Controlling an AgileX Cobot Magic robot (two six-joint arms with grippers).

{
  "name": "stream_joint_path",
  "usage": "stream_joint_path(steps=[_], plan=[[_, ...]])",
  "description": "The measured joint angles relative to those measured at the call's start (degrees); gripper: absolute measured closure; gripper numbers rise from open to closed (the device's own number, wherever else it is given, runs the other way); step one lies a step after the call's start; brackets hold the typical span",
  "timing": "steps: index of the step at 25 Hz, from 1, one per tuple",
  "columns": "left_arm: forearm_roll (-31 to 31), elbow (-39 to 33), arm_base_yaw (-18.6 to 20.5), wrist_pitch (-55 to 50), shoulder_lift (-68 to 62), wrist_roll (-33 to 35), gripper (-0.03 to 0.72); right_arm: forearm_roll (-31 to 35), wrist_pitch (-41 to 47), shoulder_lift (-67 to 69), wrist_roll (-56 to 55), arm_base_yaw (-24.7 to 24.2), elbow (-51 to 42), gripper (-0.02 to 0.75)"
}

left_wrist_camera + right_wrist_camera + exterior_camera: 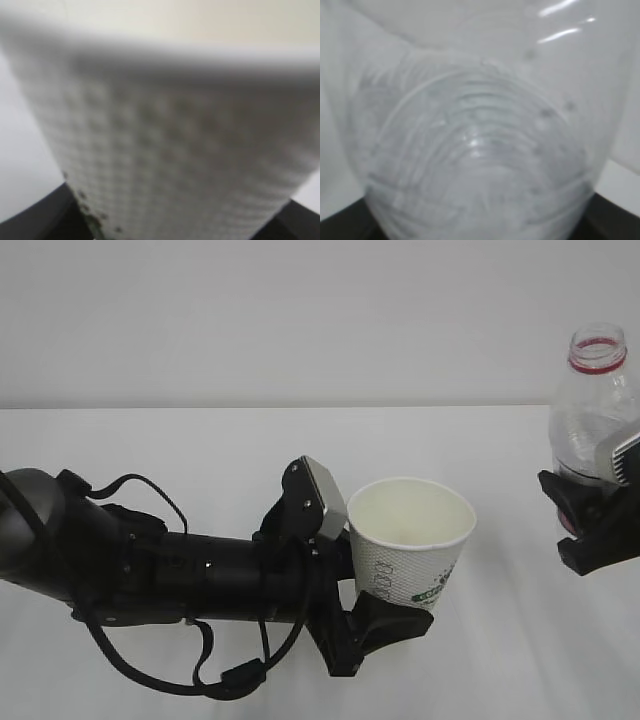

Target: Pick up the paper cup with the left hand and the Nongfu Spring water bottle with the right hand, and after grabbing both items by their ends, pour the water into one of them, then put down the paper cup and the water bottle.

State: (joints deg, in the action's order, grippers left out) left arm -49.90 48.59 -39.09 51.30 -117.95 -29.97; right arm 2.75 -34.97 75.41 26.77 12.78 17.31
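The white paper cup (410,540) stands upright with its mouth open, and its inside looks white and dry. My left gripper (385,590) is shut on its lower part, one black finger (385,625) across the front. In the left wrist view the cup's dimpled wall (170,140) fills the frame between dark fingers (35,220). At the right edge the clear, uncapped Nongfu Spring water bottle (592,410) with its red neck ring stands upright, my right gripper (600,525) shut on its body. The right wrist view shows only its ribbed wall (475,150). No water can be made out.
Both arms are over a white table (200,450) whose far edge meets a plain pale wall (300,320). The left arm's black body and looping cables (150,570) lie across the left half of the table.
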Motion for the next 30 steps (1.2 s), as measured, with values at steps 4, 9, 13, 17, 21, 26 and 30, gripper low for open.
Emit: stream_joint_path(steps=[4,9,13,17,21,26,30], plan=[[-0.1,0.0,-1.6,0.0,0.0,0.0,0.165,0.8,-1.7,0.0,2.7,0.0,0.0,0.243],[1.2,0.0,-2.2,0.0,0.0,0.0,0.165,0.9,-2.2,0.0,6.7,0.0,0.0,0.243],[2.5,0.0,-2.2,0.0,0.0,0.0,0.165,0.9,-2.6,0.0,9.2,0.0,0.0,0.243],[2.7,0.0,-2.2,0.0,0.0,0.0,0.165,0.9,-3.1,0.0,9.9,0.0,0.0,0.243],[3.6,0.0,-2.2,0.0,0.0,0.0,0.165,0.9,-3.2,0.0,12.4,0.0,0.0,0.243],[5.1,0.0,-2.2,0.2,0.0,0.0,0.165,0.9,-4.8,0.0,13.8,0.0,0.0,0.243],[5.3,0.0,-2.2,0.9,0.0,0.0,0.165,0.9,-5.6,0.0,14.0,0.0,0.0,0.243]])
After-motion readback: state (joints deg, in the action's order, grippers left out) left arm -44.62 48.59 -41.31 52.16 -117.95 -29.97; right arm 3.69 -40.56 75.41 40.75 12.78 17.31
